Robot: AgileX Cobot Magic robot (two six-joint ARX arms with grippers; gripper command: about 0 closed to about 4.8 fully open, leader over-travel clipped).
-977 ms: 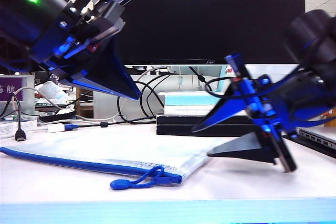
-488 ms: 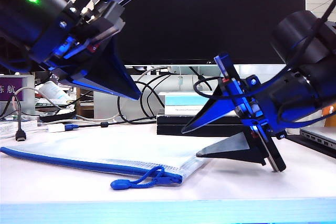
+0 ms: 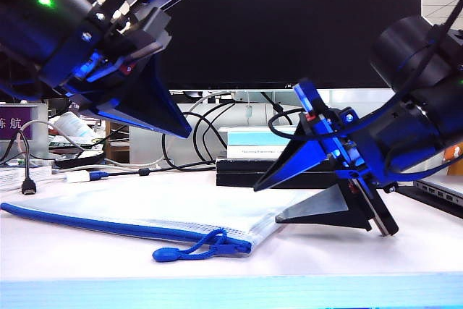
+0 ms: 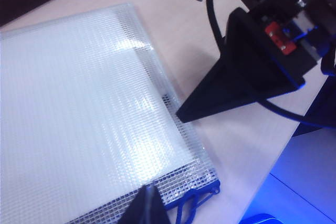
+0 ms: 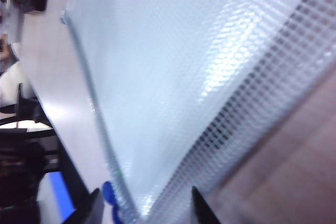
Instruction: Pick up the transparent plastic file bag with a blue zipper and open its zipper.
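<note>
The transparent plastic file bag lies flat on the table, meshed and whitish. Its blue zipper runs along the near edge and ends in a looped cord pull. My left gripper hangs shut above the bag, holding nothing; in the left wrist view its tip hovers over the bag near the zipper end. My right gripper stands open at the bag's right short edge, its lower finger low by the table. In the right wrist view the bag's corner lies ahead of that gripper.
A large dark monitor stands behind, with black cables and stacked flat boxes under it. A laptop edge lies at the right. Small items and a USB cable sit at the left. The table's front edge is close.
My right gripper has shifted a little left toward the bag's short edge and turned slightly. The left gripper and the bag have not moved.
</note>
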